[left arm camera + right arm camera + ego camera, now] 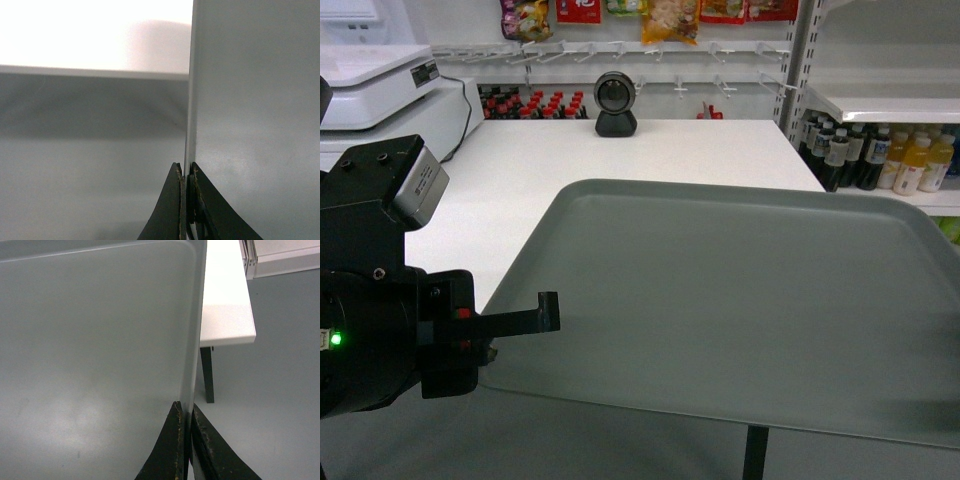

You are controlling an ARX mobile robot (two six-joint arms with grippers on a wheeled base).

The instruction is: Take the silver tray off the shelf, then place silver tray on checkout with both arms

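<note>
The silver tray [740, 300], matte grey-green with a low rim, hangs roughly level over the near right part of the white checkout [620, 150] and juts past its front edge. My left gripper [545, 315] is shut on the tray's left rim. The left wrist view shows that rim [189, 125] pinched between the jaws of the left gripper [187, 172]. In the right wrist view my right gripper [187, 412] is shut on the tray's [95, 340] opposite rim, with the checkout corner [225, 300] beyond. The head view does not show the right gripper. The shelf [885, 103] stands at the right.
A white cash register [370, 85] sits at the counter's far left and a black scanner [616, 103] at its back edge. Bottles [880, 155] stand under the shelf board. Snack bags [670, 15] hang behind. A dark counter leg [755, 455] and grey floor lie below.
</note>
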